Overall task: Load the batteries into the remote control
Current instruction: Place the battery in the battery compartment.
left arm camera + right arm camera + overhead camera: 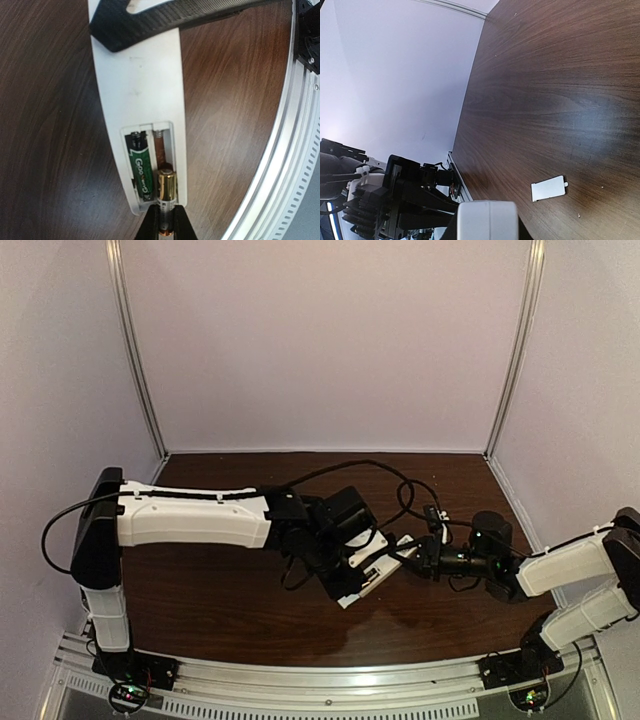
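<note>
The white remote control [142, 75] faces back-up above the table, its battery recess open. A dark green-and-black battery [140, 165] lies seated in the recess's left slot. My left gripper [166, 222] is shut on the pale gold-and-silver battery [167, 187], whose front end rests tilted in the right slot, short of the spring. My right gripper [410, 556] is shut on the remote's far end [487, 217]; one of its black fingers [165, 20] crosses the remote. In the top view both grippers meet at the remote [365, 578] at the table's middle.
The small flat white cover piece [548, 188] lies on the dark wood table beyond the right gripper. An aluminium rail [295, 150] runs along the near table edge. Pale walls enclose the table on three sides.
</note>
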`<action>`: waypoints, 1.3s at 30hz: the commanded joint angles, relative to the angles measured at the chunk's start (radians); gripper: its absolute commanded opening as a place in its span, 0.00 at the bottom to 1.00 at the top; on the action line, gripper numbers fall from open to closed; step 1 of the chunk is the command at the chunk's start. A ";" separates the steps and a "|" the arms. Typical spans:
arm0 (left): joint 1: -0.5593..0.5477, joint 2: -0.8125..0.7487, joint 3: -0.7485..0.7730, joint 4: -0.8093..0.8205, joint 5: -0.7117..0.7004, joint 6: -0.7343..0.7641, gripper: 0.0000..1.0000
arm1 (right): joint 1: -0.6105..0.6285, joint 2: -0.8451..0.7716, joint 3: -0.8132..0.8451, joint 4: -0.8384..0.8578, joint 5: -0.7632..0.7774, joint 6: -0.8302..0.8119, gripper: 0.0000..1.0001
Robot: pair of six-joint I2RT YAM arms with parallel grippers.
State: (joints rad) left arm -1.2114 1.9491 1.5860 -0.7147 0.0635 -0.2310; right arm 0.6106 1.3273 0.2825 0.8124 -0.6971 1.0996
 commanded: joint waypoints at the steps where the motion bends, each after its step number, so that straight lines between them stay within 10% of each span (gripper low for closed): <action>1: 0.004 0.033 0.051 0.008 -0.029 -0.015 0.00 | 0.024 0.014 -0.009 0.094 -0.002 0.020 0.00; 23: 0.006 0.090 0.149 -0.017 -0.046 -0.009 0.00 | 0.054 0.144 -0.054 0.323 0.007 0.117 0.00; 39: 0.007 0.063 0.090 -0.075 -0.041 -0.041 0.00 | 0.054 0.018 -0.054 0.158 0.087 0.054 0.00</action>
State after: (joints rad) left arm -1.2114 2.0216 1.6958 -0.7914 0.0303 -0.2504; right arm 0.6525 1.3857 0.2287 0.9569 -0.6228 1.1656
